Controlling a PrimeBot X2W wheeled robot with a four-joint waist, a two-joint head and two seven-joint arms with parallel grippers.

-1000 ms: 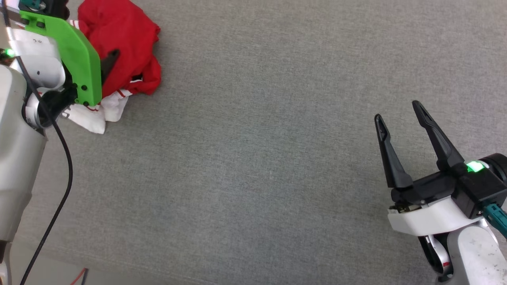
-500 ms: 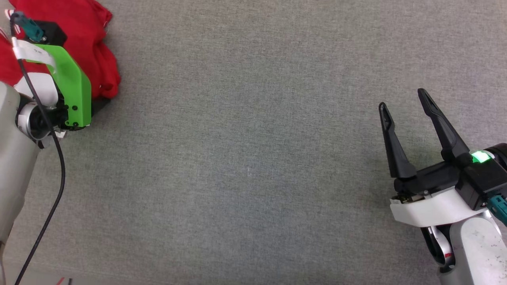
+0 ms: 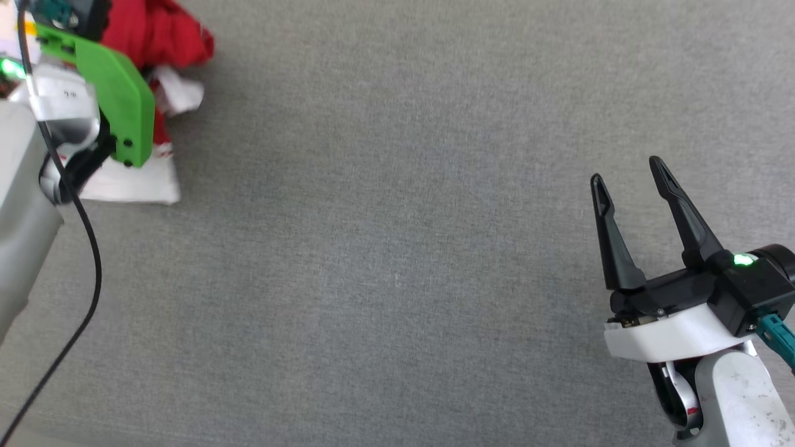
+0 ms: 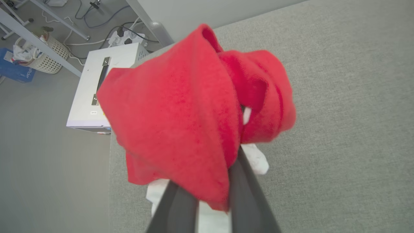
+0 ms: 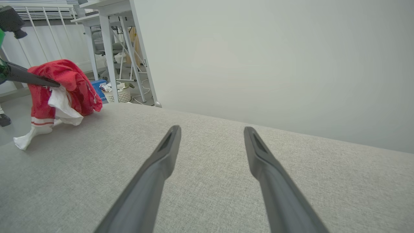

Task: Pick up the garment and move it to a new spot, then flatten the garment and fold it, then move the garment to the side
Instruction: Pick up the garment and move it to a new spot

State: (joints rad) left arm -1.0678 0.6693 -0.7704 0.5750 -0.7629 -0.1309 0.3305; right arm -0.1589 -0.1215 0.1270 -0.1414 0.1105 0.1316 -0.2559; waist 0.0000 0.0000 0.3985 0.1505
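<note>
Red garment hangs bunched from the left hand, which is clamped on it above the counter's far left corner. Its white sleeve trails onto the counter. Right hand hovers near the right edge, fingers apart.

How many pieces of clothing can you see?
1: a bunched red fabric jersey with white sleeves, at the grey cloth surface's left edge, pinched by the left gripper. That arm may hide more.
</note>
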